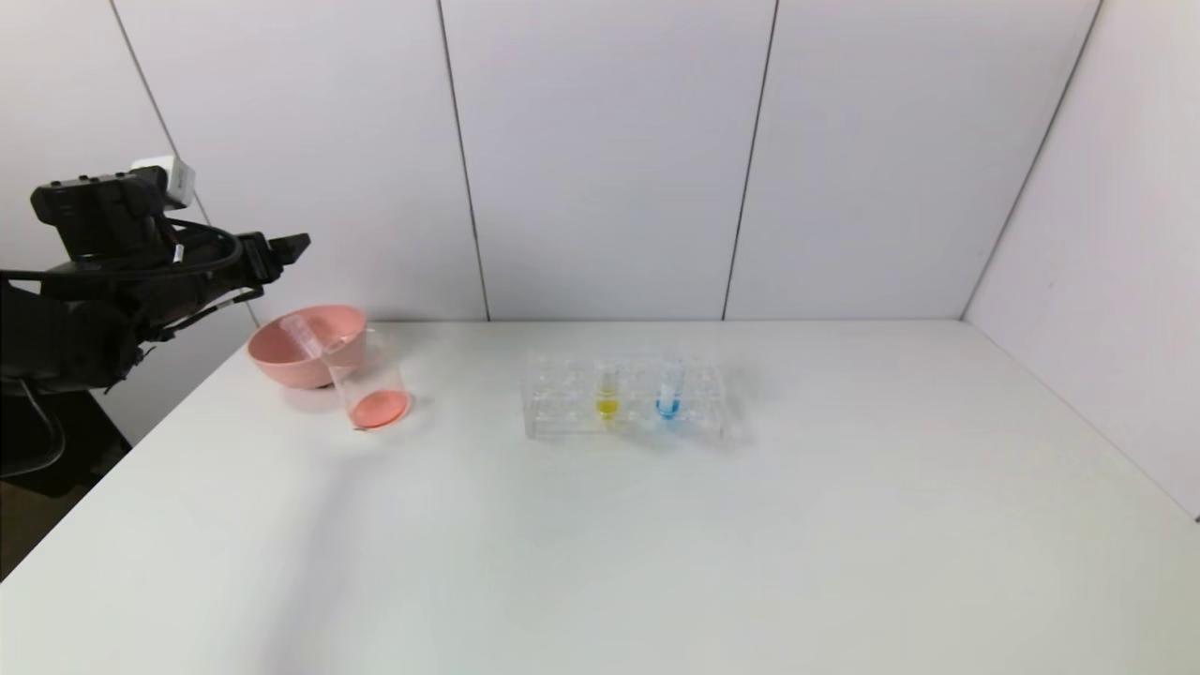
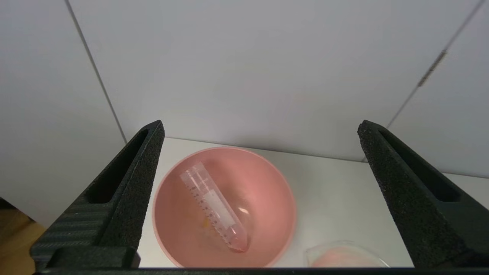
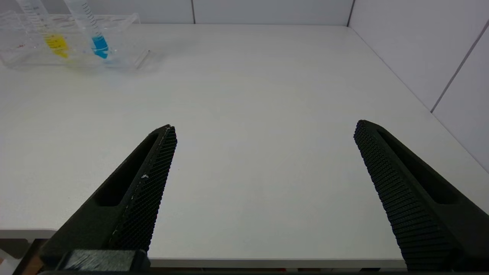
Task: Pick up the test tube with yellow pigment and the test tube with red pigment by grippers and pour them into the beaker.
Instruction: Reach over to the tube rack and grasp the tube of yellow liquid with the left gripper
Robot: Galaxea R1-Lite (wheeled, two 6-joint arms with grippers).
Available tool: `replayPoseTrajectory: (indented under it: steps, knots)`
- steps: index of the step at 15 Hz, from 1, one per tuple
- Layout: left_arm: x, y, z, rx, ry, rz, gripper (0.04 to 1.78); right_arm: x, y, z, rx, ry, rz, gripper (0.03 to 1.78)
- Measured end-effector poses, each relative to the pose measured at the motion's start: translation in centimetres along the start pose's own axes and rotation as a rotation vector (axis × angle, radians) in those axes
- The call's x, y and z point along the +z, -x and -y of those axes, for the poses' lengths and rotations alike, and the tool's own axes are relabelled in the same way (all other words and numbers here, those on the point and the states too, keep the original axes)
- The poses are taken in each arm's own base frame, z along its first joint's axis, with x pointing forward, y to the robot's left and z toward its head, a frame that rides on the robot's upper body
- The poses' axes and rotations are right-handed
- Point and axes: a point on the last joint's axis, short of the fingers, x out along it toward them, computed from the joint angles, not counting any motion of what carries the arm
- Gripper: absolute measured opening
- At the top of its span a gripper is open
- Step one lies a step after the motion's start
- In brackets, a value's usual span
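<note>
The test tube with red pigment (image 2: 214,208) lies tilted inside the pink bowl (image 2: 267,198), with only a trace of red at its tip; it also shows in the head view (image 1: 305,335). The beaker (image 1: 370,384) stands in front of the bowl, to its right, with red-orange liquid in its bottom. The test tube with yellow pigment (image 1: 607,389) stands upright in the clear rack (image 1: 553,403) at the table's middle. My left gripper (image 1: 286,248) is open and empty, raised above and left of the bowl (image 2: 261,128). My right gripper (image 3: 265,128) is open and empty over the table's front edge.
A blue-liquid tube (image 1: 668,389) stands in the rack beside the yellow one, also in the right wrist view (image 3: 93,30). The pink bowl (image 1: 272,361) sits at the far left near the wall. White wall panels close the back and right sides.
</note>
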Motion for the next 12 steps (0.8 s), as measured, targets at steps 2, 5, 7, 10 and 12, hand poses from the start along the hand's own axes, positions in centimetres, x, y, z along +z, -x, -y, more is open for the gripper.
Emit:
replayPoseTrajectory:
  steps: [2, 5, 7, 10, 12]
  knots:
    - [1.1, 2.2, 1.9, -0.043, -0.004, 0.012, 1.76, 0.0, 0.0, 0.0, 0.0, 0.0, 0.0, 1.7]
    - [2.7, 5.6, 4.6, -0.115, -0.008, 0.048, 1.76, 0.0, 0.0, 0.0, 0.0, 0.0, 0.0, 1.7]
    - [3.4, 8.2, 7.2, -0.199, -0.007, 0.065, 1.76, 0.0, 0.0, 0.0, 0.0, 0.0, 0.0, 1.7]
    - [3.4, 11.5, 11.4, -0.351, -0.001, 0.067, 1.76, 0.0, 0.0, 0.0, 0.0, 0.0, 0.0, 1.7]
    - [3.3, 13.5, 14.3, -0.448, 0.004, 0.066, 1.76, 0.0, 0.0, 0.0, 0.0, 0.0, 0.0, 1.7]
